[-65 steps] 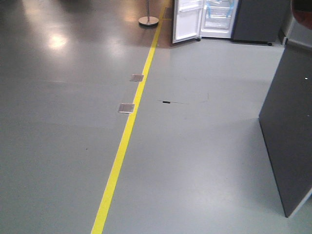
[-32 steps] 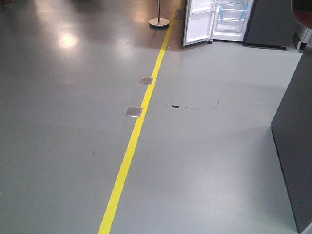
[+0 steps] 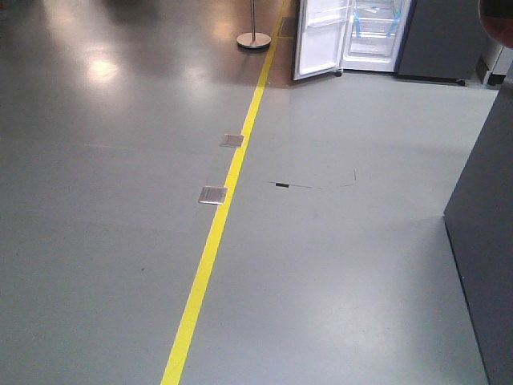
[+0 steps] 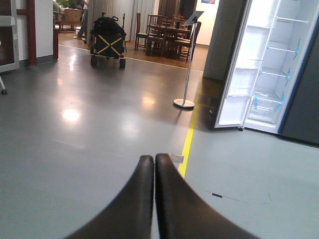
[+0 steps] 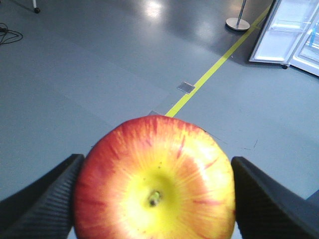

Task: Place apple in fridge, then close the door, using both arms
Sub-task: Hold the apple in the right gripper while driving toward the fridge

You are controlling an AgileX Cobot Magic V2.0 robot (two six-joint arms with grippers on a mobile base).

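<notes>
With the right pincer (image 5: 156,172) clamped on the apple (image 5: 154,191) and the left pincer (image 4: 154,164) together, we should steer smoothly toward the fridge (image 3: 373,32) at one o'clock.

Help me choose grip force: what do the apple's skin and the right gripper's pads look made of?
The apple seems real fruit: smooth, slightly waxy skin, red streaked over yellow, with a stem pit. The right gripper's pads look like matte black rubber or plastic, judging by fine ribbing.
</notes>
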